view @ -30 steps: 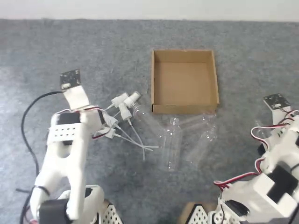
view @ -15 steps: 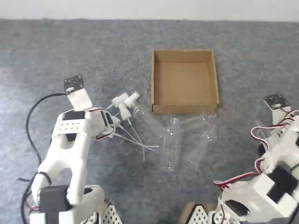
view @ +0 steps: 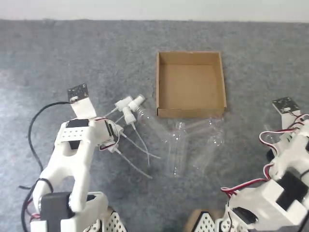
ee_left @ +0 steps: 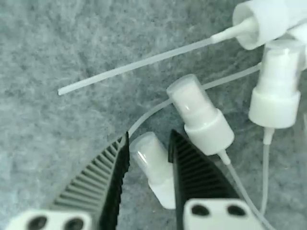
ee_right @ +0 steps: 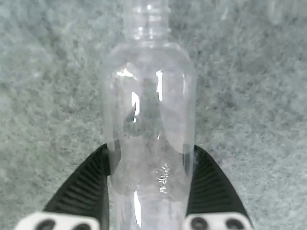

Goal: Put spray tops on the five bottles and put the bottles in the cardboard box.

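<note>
Your left jaws are part open around one spray top [ee_left: 151, 167], lined up across its cap just above the grey tabletop [view: 58, 48]. A second top [ee_left: 201, 120] lies just beside those jaws, and the other tops [view: 128, 104] sit in a loose cluster between the left arm [view: 72, 154] and the cardboard box [view: 190, 112]. Their thin dip tubes [view: 140, 145] trail across the tabletop toward you.

Your right jaws are grasping a clear bottle [ee_right: 148, 96] by its body, one jaw pressed to each side. Its threaded neck is bare and points away from the wrist. That bottle is out by the right arm [view: 285, 159], well apart from the box.

As for progress, nothing is finished. The box is empty, and no bottle in view wears a top. Four loose bottles [view: 176, 150] lie on their sides just in front of the box's near wall, fanned out and partly overlapping. With the one in your right jaws, that makes five.

You look to be at the very first pairing, with a top not yet gripped by one arm and a bottle in the other. They are on opposite sides of the tabletop and not yet brought together. All five cappings and all five placements into the box are left to do.
</note>
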Robot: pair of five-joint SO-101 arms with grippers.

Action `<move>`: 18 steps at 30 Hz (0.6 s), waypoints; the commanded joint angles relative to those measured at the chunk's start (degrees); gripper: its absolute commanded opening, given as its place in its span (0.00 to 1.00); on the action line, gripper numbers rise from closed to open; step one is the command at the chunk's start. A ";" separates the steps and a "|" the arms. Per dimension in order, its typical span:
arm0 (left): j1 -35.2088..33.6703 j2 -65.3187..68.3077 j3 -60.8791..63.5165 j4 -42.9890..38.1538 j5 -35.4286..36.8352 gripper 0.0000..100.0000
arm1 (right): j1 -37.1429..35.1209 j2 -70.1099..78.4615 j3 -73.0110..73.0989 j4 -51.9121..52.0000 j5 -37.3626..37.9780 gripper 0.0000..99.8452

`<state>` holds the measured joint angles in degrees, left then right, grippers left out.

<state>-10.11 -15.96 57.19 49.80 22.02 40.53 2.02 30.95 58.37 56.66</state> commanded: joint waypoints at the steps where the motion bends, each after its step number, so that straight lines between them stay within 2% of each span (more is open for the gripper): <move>1: 1.23 -0.18 -0.22 -1.49 -3.08 0.11 | 0.66 -0.66 0.09 -0.40 0.62 0.04; 6: 3.96 -0.18 -0.31 -1.14 -10.81 0.06 | 0.75 -0.66 0.09 -0.40 0.62 0.04; 10: 6.24 -0.18 -0.40 -0.97 -21.10 0.05 | 0.75 -0.57 0.09 -0.40 0.62 0.04; 14: 6.77 -0.26 -1.10 0.44 -30.07 0.10 | 0.75 -0.57 0.09 -0.40 0.62 0.04; 18: 6.33 -0.18 -6.20 8.70 -31.03 0.18 | 0.75 -0.57 0.09 -0.40 0.62 0.04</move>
<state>-3.78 -16.04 56.57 51.38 -7.34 40.53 2.02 30.95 58.37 56.66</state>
